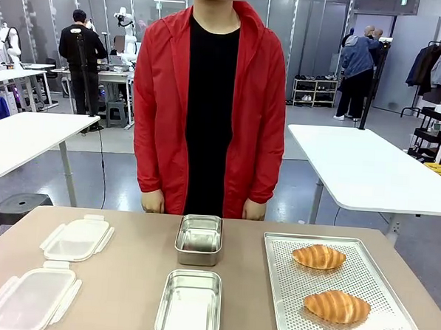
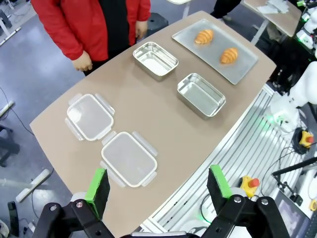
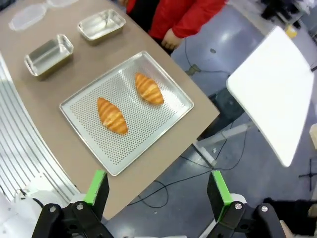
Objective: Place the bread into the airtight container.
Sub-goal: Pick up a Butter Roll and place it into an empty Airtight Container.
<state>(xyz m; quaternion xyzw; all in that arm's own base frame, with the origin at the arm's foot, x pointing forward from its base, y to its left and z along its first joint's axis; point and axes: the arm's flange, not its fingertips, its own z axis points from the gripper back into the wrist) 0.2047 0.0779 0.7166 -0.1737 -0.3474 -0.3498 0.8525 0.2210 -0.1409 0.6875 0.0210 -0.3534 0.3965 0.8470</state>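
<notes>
The bread is two croissants, the near croissant (image 1: pixel 336 306) and the far croissant (image 1: pixel 318 257), lying apart from each other on a perforated metal tray (image 1: pixel 381 280) at the right of the table (image 1: pixel 126 278) — neither is in a container yet, so the task reads as not begun. Laid flat and separate on the open tray, each has room around it for fingers to come down from above. Just left of the tray, in the middle of the table, two empty steel containers stand one behind the other: the near container (image 1: pixel 189 305) and the far container (image 1: pixel 199 239), mouths up and uncovered, presumably so a croissant can go straight in. Two clear clip lids, the near lid (image 1: pixel 30 299) and the far lid (image 1: pixel 77 239), lie at the left, well apart from the containers and out of the path between tray and containers. The right gripper (image 3: pixel 157 181) hangs high off the table's near right side, short of the tray, with its fingers spread wide and nothing between them; being on the bread's side, it seems the likelier one to make the pick. The left gripper (image 2: pixel 157 178) is likewise spread and empty, high over the near left edge by the lids. A person (image 1: pixel 209 98) in a red jacket stands at the far side, hands down just beyond the table edge, touching nothing — which container is meant I cannot tell.
</notes>
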